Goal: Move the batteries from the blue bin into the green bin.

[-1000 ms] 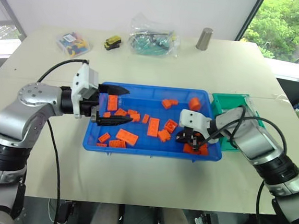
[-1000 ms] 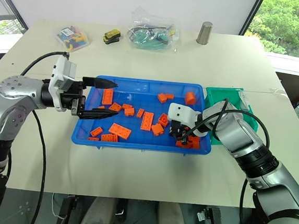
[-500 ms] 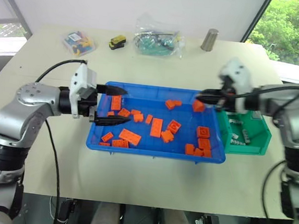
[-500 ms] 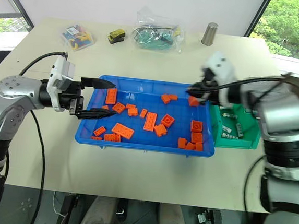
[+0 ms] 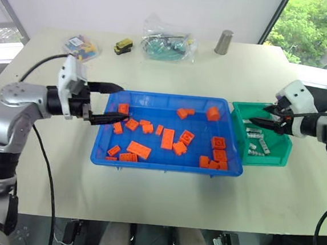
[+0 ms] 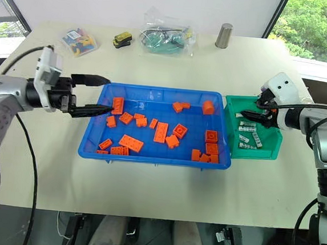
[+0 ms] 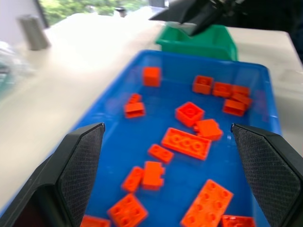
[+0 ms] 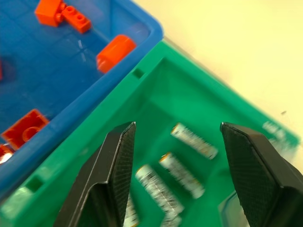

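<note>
R gripper (image 6: 254,115) is over the green bin (image 6: 270,150) now, a sec ago it was down in the near-right corner of the blue bin (image 6: 149,155) among the orange bricks (image 6: 160,131), jaws pressed together. Now the jaws are spread w/ nothing between them; in the R wrist view the two fingers (image 8: 111,175) stand apart over the bin's inside and the batteries (image 8: 193,141) lie loose on the green floor below. So looks like it just carried one across and let go, i.e. a drop-off done. Batteries (image 6: 246,130) are all in the green bin as far as I can see, several silvery cylinders lying side by side, some touching. In the blue bin I see only orange bricks, no silver cylinder among them, tho a small one tucked beside a brick could be missed from here. If that's right, the task is at or v. near its end; a check of the blue bin's corners is the next thing I'd want. L gripper (image 5: 118,102) has pulled back a bit to the left edge of the blue bin, jaws wide apart, holding nothing, tips over the rim near the bricks at that end. Metal cup (image 6: 223,35), bags and small toys at the far side of the table (image 6: 145,195) untouched, same places as before.
</note>
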### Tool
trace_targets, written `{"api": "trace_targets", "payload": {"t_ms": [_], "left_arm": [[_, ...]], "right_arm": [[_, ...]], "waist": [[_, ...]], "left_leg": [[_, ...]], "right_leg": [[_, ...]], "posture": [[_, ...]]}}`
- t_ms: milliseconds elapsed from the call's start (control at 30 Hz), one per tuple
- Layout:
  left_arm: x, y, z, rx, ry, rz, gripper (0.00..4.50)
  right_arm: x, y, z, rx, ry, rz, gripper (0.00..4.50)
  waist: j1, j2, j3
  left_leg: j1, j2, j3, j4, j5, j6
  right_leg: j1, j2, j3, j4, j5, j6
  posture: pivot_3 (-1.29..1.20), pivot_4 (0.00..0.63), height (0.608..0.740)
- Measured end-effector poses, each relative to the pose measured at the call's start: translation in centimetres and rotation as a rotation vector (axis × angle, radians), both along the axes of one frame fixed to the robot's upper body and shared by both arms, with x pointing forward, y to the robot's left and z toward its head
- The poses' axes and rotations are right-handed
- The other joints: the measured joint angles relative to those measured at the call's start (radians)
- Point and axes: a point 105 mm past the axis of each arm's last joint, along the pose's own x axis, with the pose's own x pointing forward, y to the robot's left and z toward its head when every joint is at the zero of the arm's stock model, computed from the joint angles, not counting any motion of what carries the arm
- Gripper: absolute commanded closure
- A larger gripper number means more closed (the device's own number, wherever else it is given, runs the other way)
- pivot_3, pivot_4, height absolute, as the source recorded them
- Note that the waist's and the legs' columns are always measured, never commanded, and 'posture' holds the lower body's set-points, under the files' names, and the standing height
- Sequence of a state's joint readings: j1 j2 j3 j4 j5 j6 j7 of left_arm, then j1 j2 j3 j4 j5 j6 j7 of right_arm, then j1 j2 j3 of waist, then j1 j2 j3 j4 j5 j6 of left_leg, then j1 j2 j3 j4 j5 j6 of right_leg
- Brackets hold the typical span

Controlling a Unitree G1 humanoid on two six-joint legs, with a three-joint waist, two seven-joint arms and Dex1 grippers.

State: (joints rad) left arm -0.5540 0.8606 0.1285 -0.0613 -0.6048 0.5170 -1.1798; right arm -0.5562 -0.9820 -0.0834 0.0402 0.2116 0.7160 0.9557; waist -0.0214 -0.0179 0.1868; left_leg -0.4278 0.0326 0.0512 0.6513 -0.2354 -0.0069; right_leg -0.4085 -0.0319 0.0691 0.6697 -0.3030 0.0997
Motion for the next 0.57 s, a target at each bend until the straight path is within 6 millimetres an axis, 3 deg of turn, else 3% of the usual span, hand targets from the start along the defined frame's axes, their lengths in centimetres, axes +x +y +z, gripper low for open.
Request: {"api": "trace_targets", "payload": {"t_ms": [133, 300, 433, 567], "left_arm": [[-0.3, 2.8, 1.0, -0.012, 0.017, 0.089, 0.00], [-1.1, 5.2, 1.4, 0.020, 0.043, 0.142, 0.00], [-1.5, 6.8, 1.4, 0.039, 0.060, 0.177, 0.00], [-1.8, 8.3, 2.1, 0.059, 0.040, 0.226, 0.00]], "right_arm": [[-2.0, 0.4, 0.1, 0.046, -0.017, 0.222, 1.85], [-3.4, -3.4, 2.5, 0.088, -0.034, 0.253, 1.85], [-4.5, -5.1, 3.4, 0.135, 0.004, 0.292, 1.85], [-3.8, -6.7, 4.2, 0.152, -0.027, 0.248, 1.85]], "waist": [[0.004, 0.000, 0.000], [0.003, 0.000, 0.000], [0.000, 0.000, 0.000], [-0.010, 0.001, 0.000]], "left_leg": [[0.000, 0.000, 0.000, 0.000, 0.000, 0.000], [0.002, 0.000, 0.001, 0.001, 0.000, 0.000], [0.002, 0.000, 0.002, 0.000, 0.000, 0.000], [0.002, 0.001, 0.002, 0.000, 0.000, 0.000]], "right_leg": [[0.000, 0.000, 0.000, -0.001, 0.000, 0.000], [0.002, -0.002, 0.000, -0.001, 0.000, 0.000], [0.002, -0.001, 0.000, -0.001, 0.000, 0.000], [0.001, -0.001, 0.000, 0.000, 0.000, 0.000]], "posture": [[0.00, 0.150, 0.739], [0.00, 0.150, 0.739], [0.00, 0.150, 0.739], [0.00, 0.150, 0.739]]}}
